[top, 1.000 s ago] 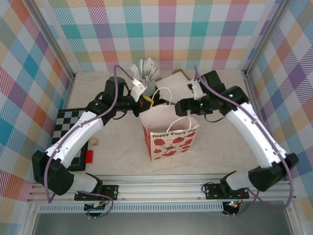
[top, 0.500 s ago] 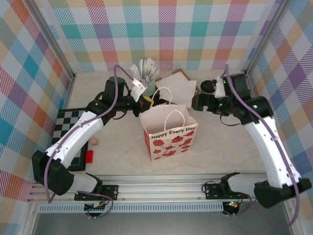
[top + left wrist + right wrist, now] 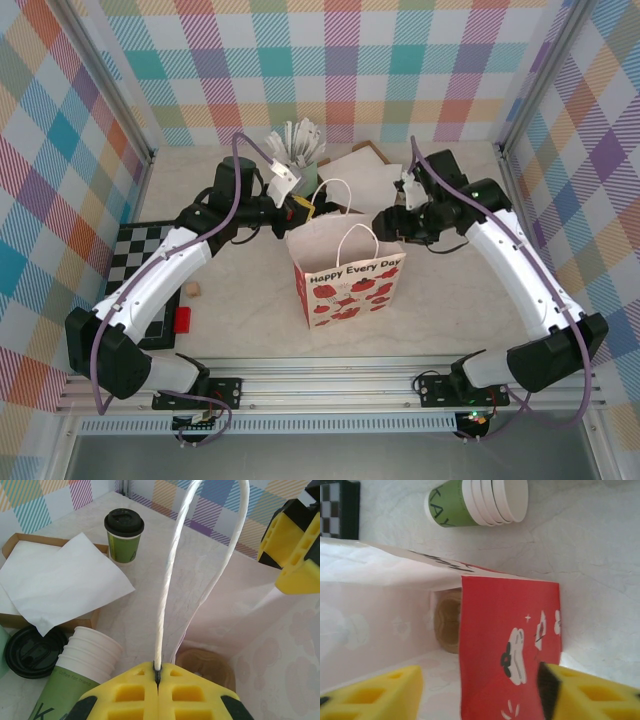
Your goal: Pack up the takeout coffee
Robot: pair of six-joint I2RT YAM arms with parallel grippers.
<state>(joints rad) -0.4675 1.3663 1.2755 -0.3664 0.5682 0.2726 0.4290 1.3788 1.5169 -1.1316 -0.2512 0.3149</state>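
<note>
The takeout coffee, a dark green cup with a black lid, stands upright on the table behind the bag. The white paper bag with red flowers stands open at the centre. My left gripper is shut on the bag's white cord handle and holds it up. My right gripper is at the bag's right rim, open, straddling the red side panel without touching it. One finger is inside the bag, the other outside. A brown round object lies on the bag's bottom.
A stack of cream cups lies on its side behind the bag, beside a loose black lid. White paper covers a brown tray. A pale green cup of sticks stands at the back. A chessboard and a red block lie at left.
My right arm swung out toward the back right, then came back to the bag's right rim, and its jaws have narrowed. The left gripper and the bag have not moved.
</note>
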